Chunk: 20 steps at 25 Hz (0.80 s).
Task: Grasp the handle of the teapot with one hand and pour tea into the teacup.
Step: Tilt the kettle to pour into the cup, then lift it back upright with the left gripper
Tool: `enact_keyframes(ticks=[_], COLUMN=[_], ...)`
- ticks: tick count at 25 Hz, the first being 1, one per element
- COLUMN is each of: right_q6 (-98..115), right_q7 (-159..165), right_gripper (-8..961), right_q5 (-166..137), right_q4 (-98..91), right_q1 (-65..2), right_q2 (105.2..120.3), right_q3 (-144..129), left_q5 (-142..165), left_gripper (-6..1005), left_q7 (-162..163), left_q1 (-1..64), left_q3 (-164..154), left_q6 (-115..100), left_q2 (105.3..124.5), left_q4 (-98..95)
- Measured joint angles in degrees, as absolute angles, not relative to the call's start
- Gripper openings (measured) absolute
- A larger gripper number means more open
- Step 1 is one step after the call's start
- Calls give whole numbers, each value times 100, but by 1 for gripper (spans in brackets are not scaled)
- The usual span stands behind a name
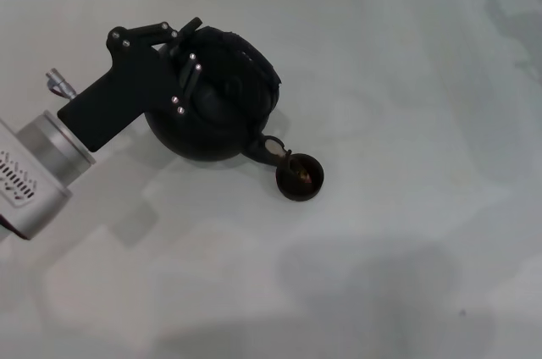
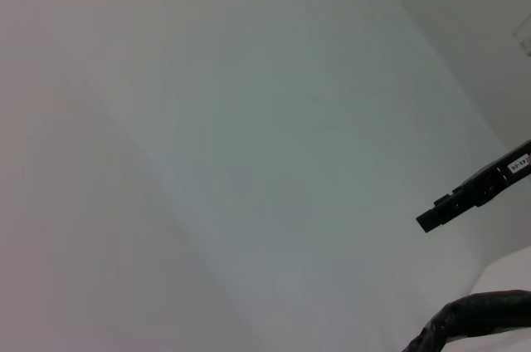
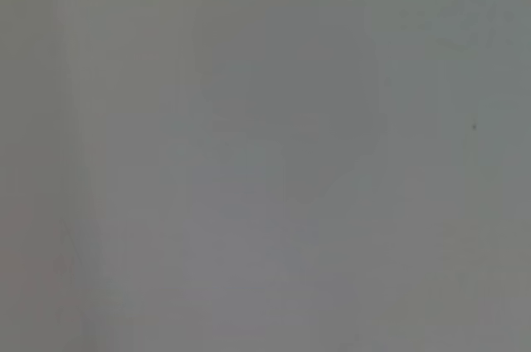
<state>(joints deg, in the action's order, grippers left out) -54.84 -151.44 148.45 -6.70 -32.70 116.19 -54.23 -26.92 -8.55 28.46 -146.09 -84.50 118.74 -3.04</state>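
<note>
One left claw [image 1: 188,46] clamped on teapot [image 1: 212,109] handle [image 1: 246,50], spout tipped over teacup [image 1: 300,178].

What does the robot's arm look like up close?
The left arm is a silver metal cylinder with small slots cut in its side. Its end effector is matte black and angular, dotted with small silver screws, and a small metal fitting sticks out beside the wrist. The left wrist view shows a black fingertip carrying a tiny white label. Only a bit of the right arm is in view.
</note>
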Motion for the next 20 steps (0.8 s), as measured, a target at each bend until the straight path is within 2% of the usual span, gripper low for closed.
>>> enact_keyframes(ticks=[20], right_q6=[-5484], right_q7=[-15126], right_gripper=[858], right_q5=[14856], right_q4=[-668], right_q1=[-3269], right_q2=[11619], right_q3=[-5423], left_q5=[-2733], left_gripper=[106], left_q7=[-1113], left_q1=[2834], left_q3=[-14563], left_q6=[-8368], left_q2=[11874], left_q4=[-256])
